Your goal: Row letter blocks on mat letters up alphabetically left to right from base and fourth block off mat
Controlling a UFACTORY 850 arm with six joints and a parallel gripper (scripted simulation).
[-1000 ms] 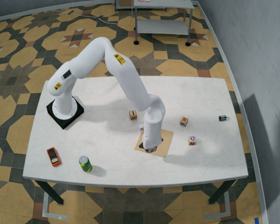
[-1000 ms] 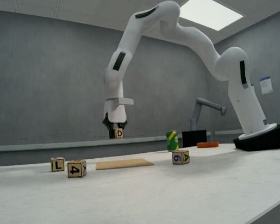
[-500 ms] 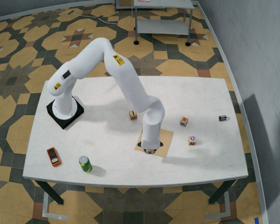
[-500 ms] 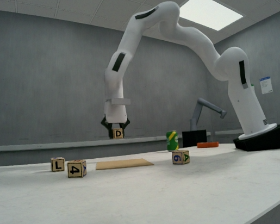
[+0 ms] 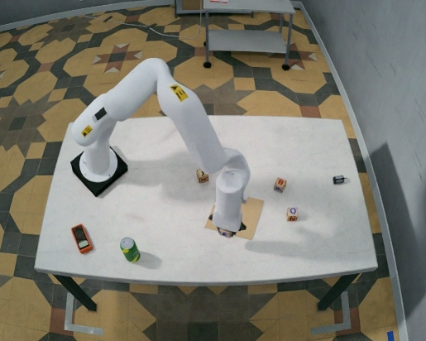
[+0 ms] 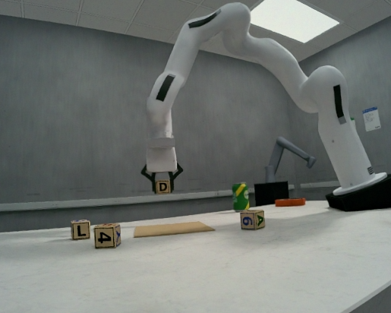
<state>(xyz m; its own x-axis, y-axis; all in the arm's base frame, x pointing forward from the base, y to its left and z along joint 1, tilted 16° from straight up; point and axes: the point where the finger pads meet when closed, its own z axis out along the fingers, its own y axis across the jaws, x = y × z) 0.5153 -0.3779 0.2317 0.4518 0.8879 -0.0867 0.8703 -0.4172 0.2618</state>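
Note:
My gripper point(image 6: 162, 181) is shut on a wooden block with a D on its side point(image 6: 162, 186) and holds it high above the tan mat point(image 6: 173, 229). In the overhead view the wrist hides most of the gripper point(image 5: 227, 232) over the mat's near edge point(image 5: 235, 217). A block showing 6 and A on its sides point(image 6: 252, 219) point(image 5: 203, 175) stands off the mat toward the base. A block showing 4 point(image 6: 107, 235) point(image 5: 280, 184) and a block showing L point(image 6: 80, 229) point(image 5: 292, 213) stand off the mat on the other side.
A green can point(image 5: 129, 249) and an orange device point(image 5: 82, 238) stand near the table's front left. A small black object point(image 5: 338, 180) lies at the far right. The arm's black base point(image 5: 98, 167) is at the left.

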